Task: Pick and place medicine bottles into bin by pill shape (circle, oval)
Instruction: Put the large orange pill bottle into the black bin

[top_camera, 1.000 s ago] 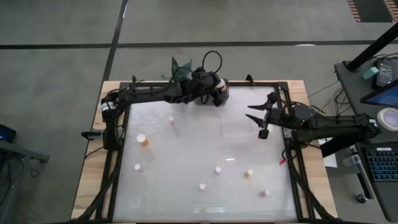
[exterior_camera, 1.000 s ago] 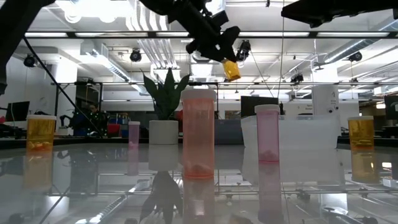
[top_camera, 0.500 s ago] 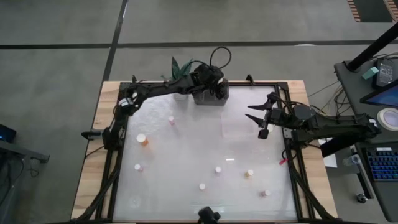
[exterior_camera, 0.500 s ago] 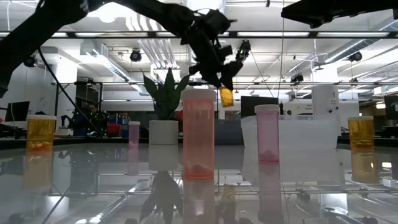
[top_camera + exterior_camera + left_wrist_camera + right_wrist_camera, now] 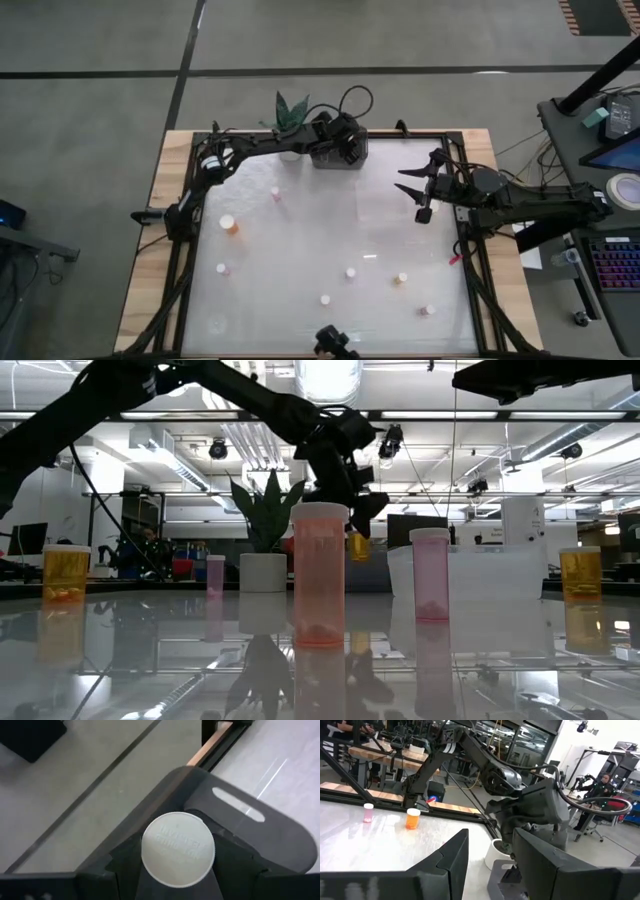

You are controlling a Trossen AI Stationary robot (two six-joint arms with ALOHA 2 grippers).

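My left gripper (image 5: pixel 337 148) is at the table's far edge, shut on an amber bottle with a white cap (image 5: pixel 178 849), above a dark grey bin (image 5: pixel 270 827). In the low view the bottle (image 5: pixel 357 546) hangs below the gripper. My right gripper (image 5: pixel 412 187) is open and empty at the table's right side. Several small white-capped bottles stand on the table, among them an amber one (image 5: pixel 229 224) and a pinkish one (image 5: pixel 275 193). My left gripper pinches the amber bottle between its two fingers by its sides just under the white cap (image 5: pixel 178 849). The fingers come from above, slanting down. The bottle hangs upright, cap up, lifted clear above the bin; its lower end (image 5: pixel 357 550) shows below the fingers.
A plant in a white pot (image 5: pixel 288 115) stands left of the dark bin (image 5: pixel 345 160). A clear bin (image 5: pixel 480 575) stands on the table near my right gripper. More bottles stand toward the near edge (image 5: pixel 350 272), (image 5: pixel 401 279), (image 5: pixel 427 310). A small bottle (image 5: pixel 432 210) stands by my right gripper.
My left gripper has gone down toward the dark bin with the amber bottle, shifting slightly toward the table's left edge. The bottle, tilted a second ago, now hangs upright and lower. My right arm has kept still.
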